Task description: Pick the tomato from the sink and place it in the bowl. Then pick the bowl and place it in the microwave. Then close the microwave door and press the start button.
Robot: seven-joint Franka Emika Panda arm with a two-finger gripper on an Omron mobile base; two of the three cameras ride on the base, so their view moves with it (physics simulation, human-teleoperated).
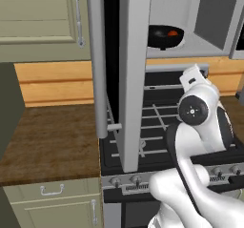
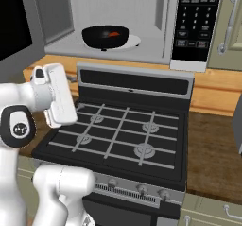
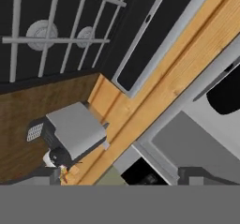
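The microwave (image 2: 142,47) stands open above the stove, and the black bowl (image 2: 105,36) sits on its turntable. The red tomato (image 2: 113,33) lies inside the bowl. From the left base view the bowl (image 1: 164,35) and tomato (image 1: 173,33) show past the microwave door (image 1: 135,79), which swings out towards me with its bar handle (image 1: 97,60). The black keypad panel (image 2: 194,19) is on the microwave's right. My gripper (image 3: 123,176) is open and holds nothing, below and left of the microwave opening, with the bowl's dark edge (image 3: 227,94) at right. The sink is out of view.
A black stove (image 2: 118,135) with grey grates lies under the microwave, knobs along its front. A small grey appliance (image 3: 75,129) rests on the wooden counter (image 1: 47,141) right of the stove. Beige cabinets (image 1: 43,17) flank the microwave.
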